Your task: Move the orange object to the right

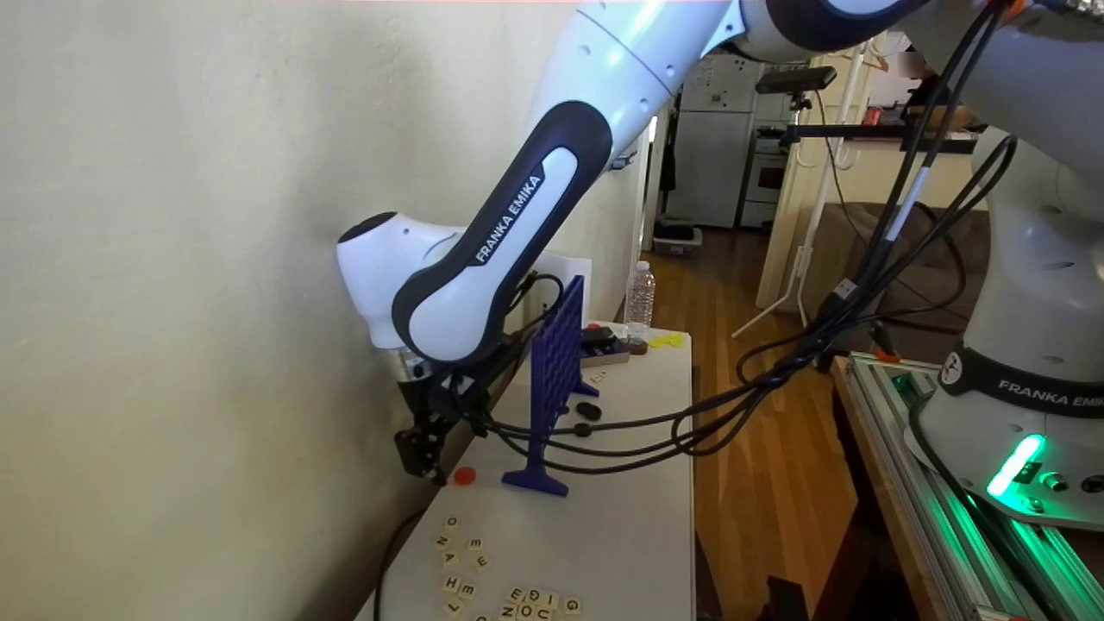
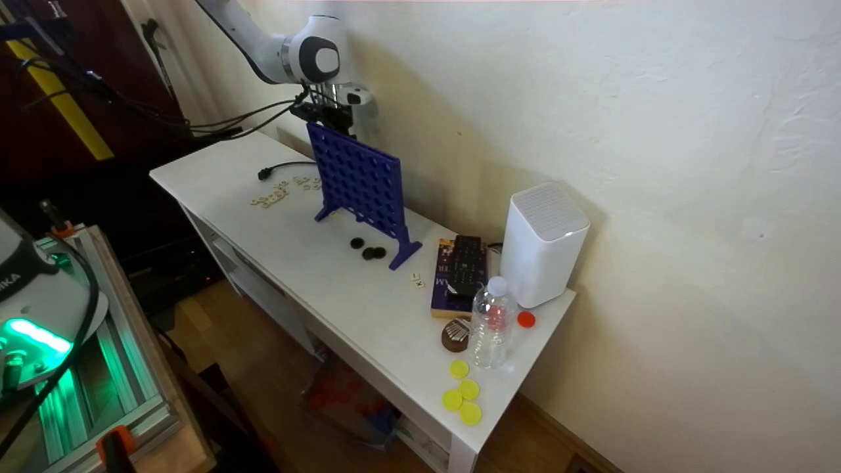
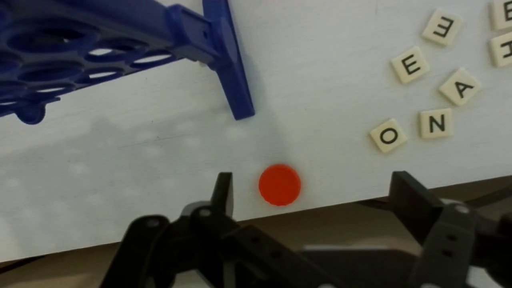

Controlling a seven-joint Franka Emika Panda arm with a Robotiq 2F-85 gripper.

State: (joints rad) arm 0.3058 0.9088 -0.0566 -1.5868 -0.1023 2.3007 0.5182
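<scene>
Orange disc (image 3: pixel 279 185) lies on the worktop (image 3: pixel 320 88), left of the tiles (image 3: pixel 460 87) in the wrist view; the hand (image 3: pixel 313 184) stands near, spread and empty. Likely step: approach; next calls for centring, lowering, closing.

In an exterior view, the off-white wall (image 2: pixel 690 131) is bright, softly shadowed beside the white robot arm (image 2: pixel 326 29); deep shade beneath the white desk (image 2: pixel 282 243) leaves shapes uncertain. In both exterior views, a green light strip (image 1: pixel 1016 466) saturates nearly to white. The wrist view is dimmer: a perforated blue plastic stand (image 3: pixel 236 84) casts a light-speckled shadow; the black gripper fingers (image 3: pixel 412 204) are slightly out of focus.
</scene>
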